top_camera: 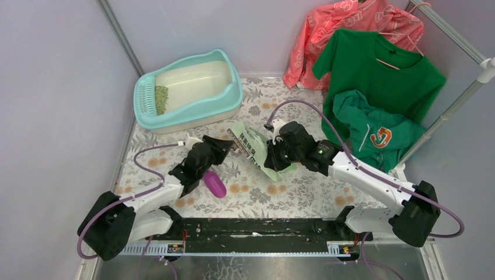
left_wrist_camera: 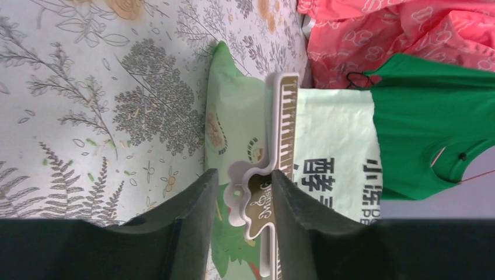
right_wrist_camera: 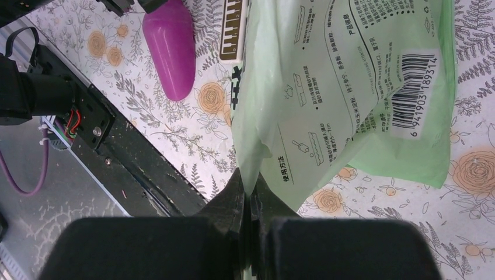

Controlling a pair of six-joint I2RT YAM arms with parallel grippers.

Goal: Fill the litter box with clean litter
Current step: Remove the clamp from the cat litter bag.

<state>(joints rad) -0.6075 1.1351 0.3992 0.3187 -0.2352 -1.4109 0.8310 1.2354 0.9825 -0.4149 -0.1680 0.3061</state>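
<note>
The litter box (top_camera: 233, 96) stands at the back left, with a small patch of clean litter (top_camera: 161, 99) beside its slotted grate. A light green printed bag (top_camera: 257, 153) lies mid-table, its top closed by a piano-key clip (top_camera: 239, 144). My left gripper (top_camera: 229, 146) is open, its fingers astride the clip's handle (left_wrist_camera: 262, 201). The right finger touches the handle and the left finger stands just off it. My right gripper (top_camera: 274, 158) is shut on an edge of the bag (right_wrist_camera: 350, 76). A few loose granules (left_wrist_camera: 90, 143) lie on the tablecloth.
A purple scoop (top_camera: 214, 184) lies by my left arm and shows in the right wrist view (right_wrist_camera: 170, 46). A pink garment (top_camera: 350, 29), green T-shirt (top_camera: 379, 70) and green hoodie (top_camera: 368, 128) hang at the back right. A black rail (top_camera: 257, 227) runs along the near edge.
</note>
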